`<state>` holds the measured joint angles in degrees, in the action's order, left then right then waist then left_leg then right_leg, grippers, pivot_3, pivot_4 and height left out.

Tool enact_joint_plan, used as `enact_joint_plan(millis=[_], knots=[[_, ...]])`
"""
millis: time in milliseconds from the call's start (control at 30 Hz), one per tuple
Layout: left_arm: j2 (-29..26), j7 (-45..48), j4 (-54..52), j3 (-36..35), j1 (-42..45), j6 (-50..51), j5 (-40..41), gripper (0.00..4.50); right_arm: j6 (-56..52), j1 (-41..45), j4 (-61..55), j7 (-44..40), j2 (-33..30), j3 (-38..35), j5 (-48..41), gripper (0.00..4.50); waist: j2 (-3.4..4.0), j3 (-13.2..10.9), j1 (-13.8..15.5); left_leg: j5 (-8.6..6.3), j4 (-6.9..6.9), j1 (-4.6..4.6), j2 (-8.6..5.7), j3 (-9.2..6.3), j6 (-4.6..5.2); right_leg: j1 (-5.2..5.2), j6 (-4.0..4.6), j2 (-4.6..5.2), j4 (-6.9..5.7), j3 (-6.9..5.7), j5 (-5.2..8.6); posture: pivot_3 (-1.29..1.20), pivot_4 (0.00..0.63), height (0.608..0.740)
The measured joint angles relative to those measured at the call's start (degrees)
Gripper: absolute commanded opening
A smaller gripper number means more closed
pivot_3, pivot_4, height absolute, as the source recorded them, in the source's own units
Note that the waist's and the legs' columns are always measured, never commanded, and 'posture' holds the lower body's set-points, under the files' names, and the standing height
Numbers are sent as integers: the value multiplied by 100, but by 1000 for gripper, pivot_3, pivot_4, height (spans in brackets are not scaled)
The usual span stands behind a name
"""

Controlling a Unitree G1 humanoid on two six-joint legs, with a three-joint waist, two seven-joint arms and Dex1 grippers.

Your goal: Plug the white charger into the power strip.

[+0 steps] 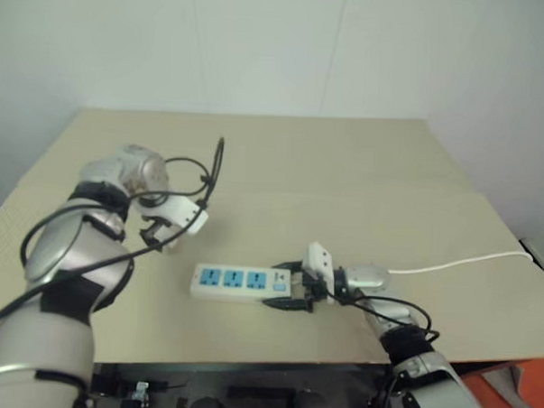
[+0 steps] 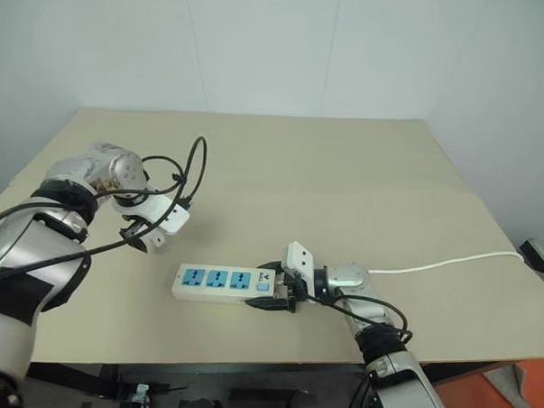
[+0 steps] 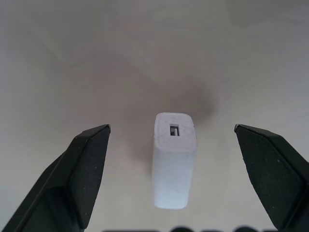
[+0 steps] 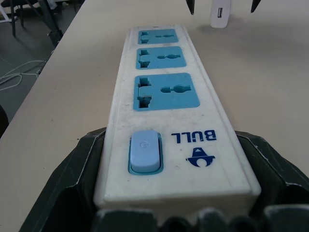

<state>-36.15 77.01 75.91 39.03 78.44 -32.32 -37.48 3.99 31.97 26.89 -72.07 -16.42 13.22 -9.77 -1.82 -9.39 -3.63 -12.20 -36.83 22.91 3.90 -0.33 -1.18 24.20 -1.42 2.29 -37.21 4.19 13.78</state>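
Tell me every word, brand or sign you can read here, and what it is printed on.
"BULL", blue letters on the power strip, seen upside down in the right wrist view.
Blue logo mark beside that word: a drawing, no letters.
Power symbol on the blue switch: faint.
The white charger: no readable text.

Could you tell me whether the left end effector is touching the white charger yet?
Apart. The left wrist view shows the white charger standing on the table between the open fingers of the left end effector, with bare table on both sides.

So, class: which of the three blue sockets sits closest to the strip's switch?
The socket directly beside the blue switch, at the power strip's clamped end; the other two lie beyond it.
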Motion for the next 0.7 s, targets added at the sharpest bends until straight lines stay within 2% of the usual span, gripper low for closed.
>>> enact_joint_plan(millis=[400, 533, 700], knots=[[11, -480, 107, 14, -176, -38, -301, 4500, -155, -179, -296, 206, -26, -4, -10, 3421, 0, 0, 20, 0, 0, -4, -1, -1, 0, -4, 0, 0, -1, 0, 0, 0, 150, 740], [11, -486, 114, 13, -177, -179, -327, 3655, -187, -179, -317, 231, -33, -4, -10, 3421, 0, 0, 28, 0, 0, -5, -1, -1, 0, -4, 0, 0, -3, 0, 0, 0, 150, 740], [11, -483, 129, -15, -177, -246, -321, 2054, -188, -179, -330, 234, -54, -8, -14, 3421, 0, 0, 51, 0, 0, -4, -1, -1, 0, -4, 0, 0, -2, 0, 0, 0, 150, 740]])
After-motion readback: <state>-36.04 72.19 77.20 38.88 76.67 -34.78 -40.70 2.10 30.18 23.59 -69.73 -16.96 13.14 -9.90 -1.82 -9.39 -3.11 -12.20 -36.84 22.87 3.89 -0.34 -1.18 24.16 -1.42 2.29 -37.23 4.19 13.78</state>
